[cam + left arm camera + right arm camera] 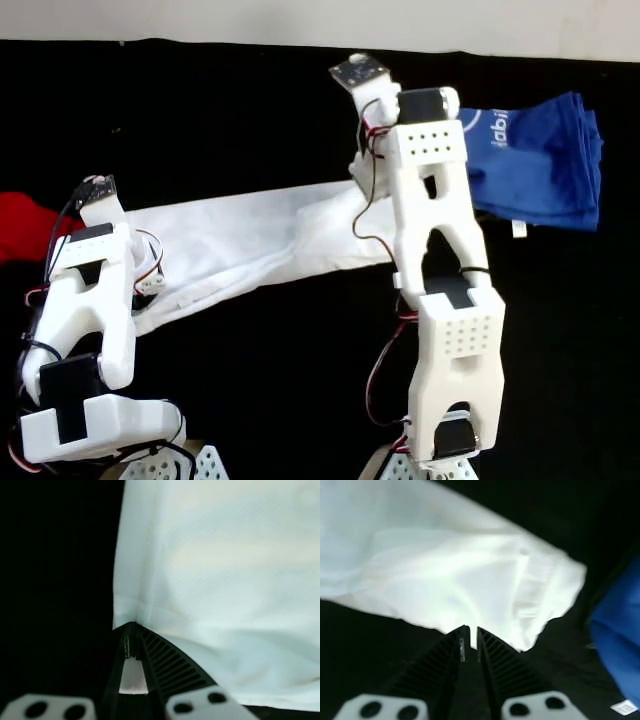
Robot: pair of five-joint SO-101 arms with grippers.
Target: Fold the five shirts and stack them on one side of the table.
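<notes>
A long white shirt (pixel 250 240) lies stretched across the black table between my two arms. My left gripper (pixel 131 628) is shut on a hem corner of the white shirt (pixel 215 580), at its left end in the high view (pixel 150 283). At the other end of the white shirt (pixel 445 575), my right gripper (pixel 469 631) hovers nearly shut and empty above the cloth edge; in the high view it is (pixel 362 170). A folded blue shirt (pixel 540 160) lies at the back right, also seen beside the right gripper (pixel 615 650). A red shirt (pixel 20 228) shows at the far left edge.
The black tabletop (pixel 260 380) spreads in front of the white shirt, between the two arm bases. The right arm's tall white links (pixel 440 270) stand over the shirt's right end. A white wall edge (pixel 300 20) runs behind the table.
</notes>
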